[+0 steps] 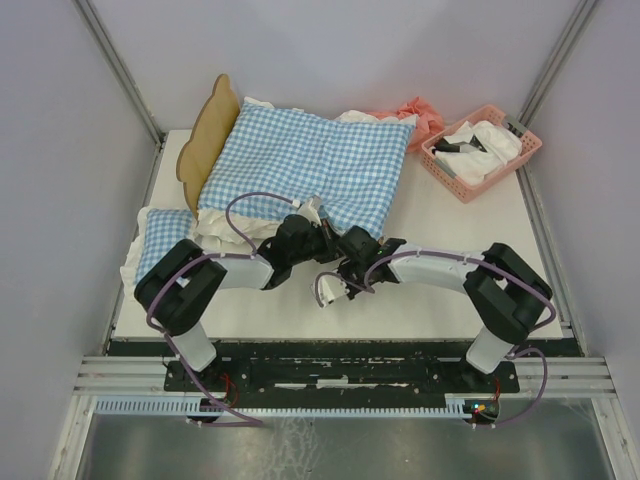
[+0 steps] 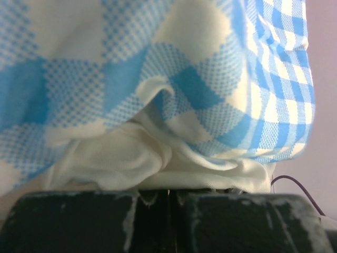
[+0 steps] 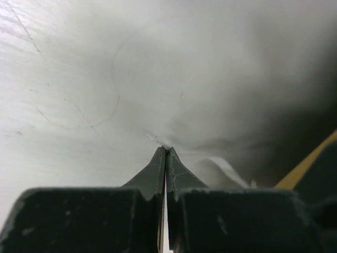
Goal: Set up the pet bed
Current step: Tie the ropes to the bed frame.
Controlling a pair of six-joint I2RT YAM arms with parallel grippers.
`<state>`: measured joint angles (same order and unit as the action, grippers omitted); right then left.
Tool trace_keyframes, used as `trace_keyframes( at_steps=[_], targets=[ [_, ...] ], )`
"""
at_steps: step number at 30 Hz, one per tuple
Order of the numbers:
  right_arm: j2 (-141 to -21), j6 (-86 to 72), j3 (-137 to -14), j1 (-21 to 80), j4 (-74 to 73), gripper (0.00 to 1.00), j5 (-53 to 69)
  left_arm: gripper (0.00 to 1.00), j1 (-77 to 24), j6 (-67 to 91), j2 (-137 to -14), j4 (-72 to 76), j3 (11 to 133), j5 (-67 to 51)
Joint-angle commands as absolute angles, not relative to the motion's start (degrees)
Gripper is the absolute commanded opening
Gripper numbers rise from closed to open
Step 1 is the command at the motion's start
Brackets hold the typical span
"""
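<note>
The pet bed shows only its light-wood wavy headboard (image 1: 210,138) at the back left. The blue-and-white checked cushion (image 1: 312,165) covers the rest of it. My left gripper (image 1: 317,220) is at the cushion's near edge and shut on its white frill (image 2: 158,168). The cloth lies over the fingertips in the left wrist view and hides them. My right gripper (image 1: 338,282) is just in front, low over the white table (image 3: 79,79). Its fingers (image 3: 158,168) are pressed together, with only a thin white wisp at the tips.
A small checked pillow (image 1: 160,240) lies at the table's left edge. A pink basket (image 1: 482,150) with white and dark items stands at the back right, and a pink cloth (image 1: 415,112) lies beside it. Both grippers are close together in the near middle.
</note>
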<state>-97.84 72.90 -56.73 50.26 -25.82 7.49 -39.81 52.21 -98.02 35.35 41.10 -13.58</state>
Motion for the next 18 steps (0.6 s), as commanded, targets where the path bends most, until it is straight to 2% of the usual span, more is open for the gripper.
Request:
trace_keyframes(
  at_steps=[1, 11, 18],
  targets=[
    [-90.6, 53.9, -51.6, 48.0, -17.4, 0.02, 10.7, 0.05, -39.4, 47.3, -94.8, 34.4, 41.7, -12.4],
    [-76.6, 22.7, -38.8, 46.3, 1.4, 0.02, 3.3, 0.03, -39.3, 43.6, -94.2, 35.2, 38.6, -12.1],
    [-76.0, 6.9, -39.5, 46.1, 2.5, 0.02, -3.8, 0.03, -40.0, 42.0, -94.5, 38.9, 34.3, -11.9]
  ],
)
